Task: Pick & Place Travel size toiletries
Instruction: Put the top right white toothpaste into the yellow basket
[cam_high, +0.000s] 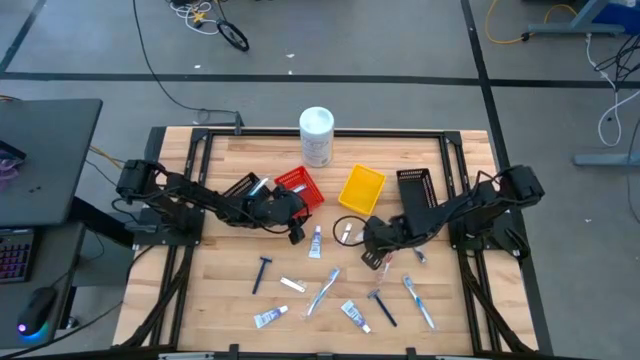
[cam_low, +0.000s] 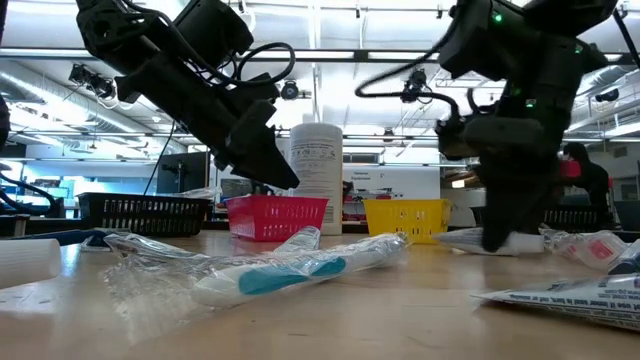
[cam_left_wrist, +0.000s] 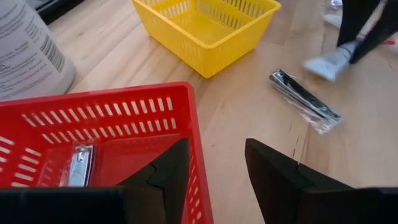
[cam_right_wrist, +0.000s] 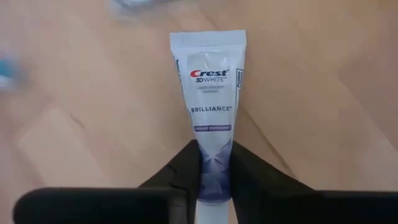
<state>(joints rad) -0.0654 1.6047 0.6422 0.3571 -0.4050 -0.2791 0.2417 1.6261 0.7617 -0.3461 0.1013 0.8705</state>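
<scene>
I used the yellow bin as my landmark. The right gripper was low over the desk, just on the near side of the yellow bin, and its fingers were clenched on a white toothpaste tube — the tube was held just above the wood, its lower end between the two fingers. The left gripper hung beside the red bin, which stands to the left of the yellow bin; its fingers were released, with a gap between them and nothing inside. In the red bin I saw one small silvery item lying on the floor of it. A wrapped silvery nail clipper lay on the desk near the yellow bin. The other toiletries — a dark blue razor, toothbrushes and small tubes — were spread on the desk farther toward the near edge from the yellow bin.
</scene>
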